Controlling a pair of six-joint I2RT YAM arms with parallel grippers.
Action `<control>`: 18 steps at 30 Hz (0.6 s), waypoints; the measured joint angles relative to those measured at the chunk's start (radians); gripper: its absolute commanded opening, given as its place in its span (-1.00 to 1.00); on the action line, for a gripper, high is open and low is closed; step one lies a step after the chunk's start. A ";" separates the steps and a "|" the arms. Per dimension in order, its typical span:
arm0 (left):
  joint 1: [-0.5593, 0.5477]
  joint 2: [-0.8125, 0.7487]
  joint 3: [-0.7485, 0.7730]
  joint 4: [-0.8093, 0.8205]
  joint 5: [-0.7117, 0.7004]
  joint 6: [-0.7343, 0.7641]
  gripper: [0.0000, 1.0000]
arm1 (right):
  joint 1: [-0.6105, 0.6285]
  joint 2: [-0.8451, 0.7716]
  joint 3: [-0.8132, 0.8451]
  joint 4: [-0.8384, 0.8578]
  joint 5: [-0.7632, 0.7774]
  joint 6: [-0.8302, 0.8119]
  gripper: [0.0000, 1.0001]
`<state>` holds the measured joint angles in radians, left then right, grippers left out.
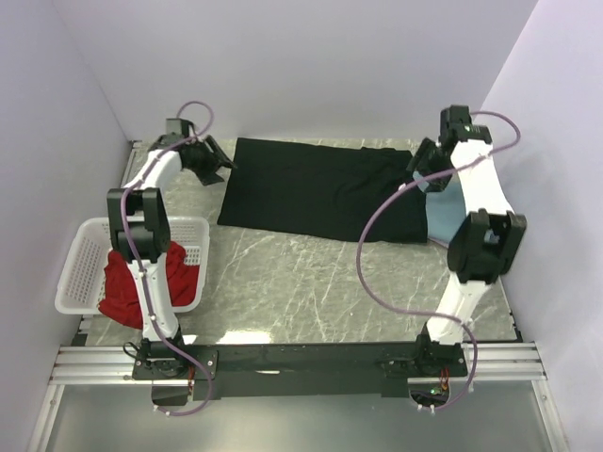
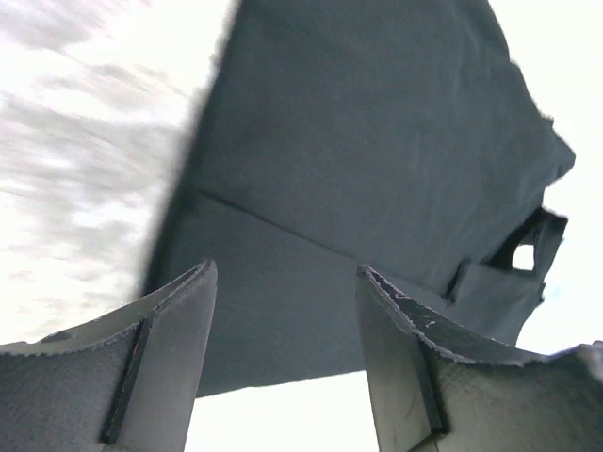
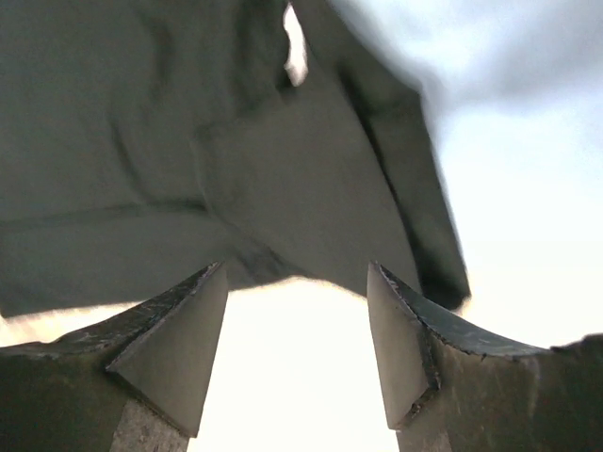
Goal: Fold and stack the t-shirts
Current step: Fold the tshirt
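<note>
Left fingers [image 2: 170,348] and right fingers [image 3: 179,358] gape empty by black shirt [image 1: 311,193]; only overhead shows red shirt [image 1: 118,287].

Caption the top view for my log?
Left gripper and right gripper, open, at opposite ends of the spread black shirt; red shirt in basket, blue shirt at right.

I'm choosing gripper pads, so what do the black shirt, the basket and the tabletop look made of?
Black shirt: soft matte knit cloth, probably cotton; it lies limp, with creases and a stitched hem. Basket: white moulded plastic, judging by its rigid latticed walls. Tabletop: grey, veined, faintly glossy; it could be marble or a marble-print laminate, and the views do not settle which.
</note>
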<state>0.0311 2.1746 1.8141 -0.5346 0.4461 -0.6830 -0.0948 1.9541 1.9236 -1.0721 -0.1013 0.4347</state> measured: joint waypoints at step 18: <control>-0.164 -0.090 -0.395 0.154 0.096 -0.098 0.36 | -0.071 -0.408 -0.665 0.161 -0.025 -0.064 0.32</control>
<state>-0.1329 2.0842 1.4193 -0.3809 0.5423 -0.7807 -0.1661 1.5459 1.2587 -0.9108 -0.1265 0.3702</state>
